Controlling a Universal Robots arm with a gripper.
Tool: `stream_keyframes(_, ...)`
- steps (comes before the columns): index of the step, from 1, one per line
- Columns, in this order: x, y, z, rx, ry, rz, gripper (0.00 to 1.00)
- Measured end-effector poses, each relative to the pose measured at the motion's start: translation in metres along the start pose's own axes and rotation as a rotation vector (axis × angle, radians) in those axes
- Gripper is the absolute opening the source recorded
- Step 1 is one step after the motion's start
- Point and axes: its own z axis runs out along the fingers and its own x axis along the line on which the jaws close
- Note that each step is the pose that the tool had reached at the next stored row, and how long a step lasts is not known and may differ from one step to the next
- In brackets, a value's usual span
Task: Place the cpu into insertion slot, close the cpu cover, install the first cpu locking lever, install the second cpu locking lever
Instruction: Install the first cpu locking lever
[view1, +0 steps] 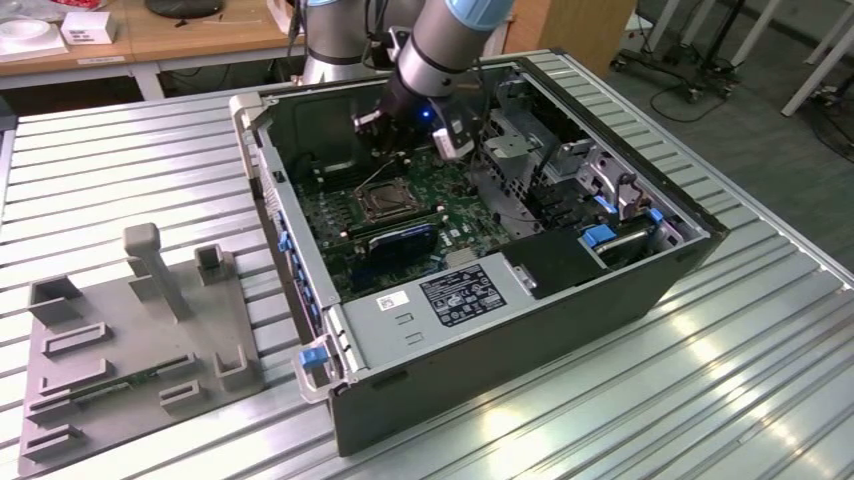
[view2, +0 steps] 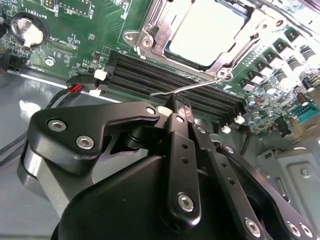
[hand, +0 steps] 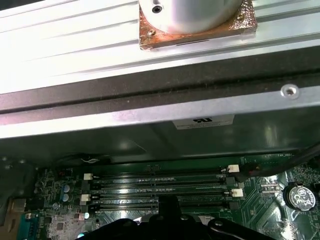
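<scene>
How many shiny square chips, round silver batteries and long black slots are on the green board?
Flat square silver-tan cpu: 1
Round silver coin battery: 1
Long narrow black memory slots: 4
Total: 6

Room directly above the socket (view1: 386, 203) is left open inside the case (view1: 534, 350). To the exterior view's right of the socket, passage is blocked by a metal drive cage (view1: 523, 150); to its left, by the case's side wall. Between socket and tool (view2: 177, 104), the memory slots (view2: 165, 80) are crossed by a thin raised lever (view2: 192, 86).
</scene>
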Motion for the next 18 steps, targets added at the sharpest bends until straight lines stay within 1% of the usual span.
stream_keyframes(7,-0.0019,-0.0062,0.0069,-0.0046,0.0004,-0.001,0.11)
stream_keyframes(13,-0.0034,-0.0085,0.0133,-0.0097,0.0011,-0.002,0.11)
stream_keyframes(18,-0.0044,-0.0099,0.0177,-0.0108,0.0013,-0.002,0.11)
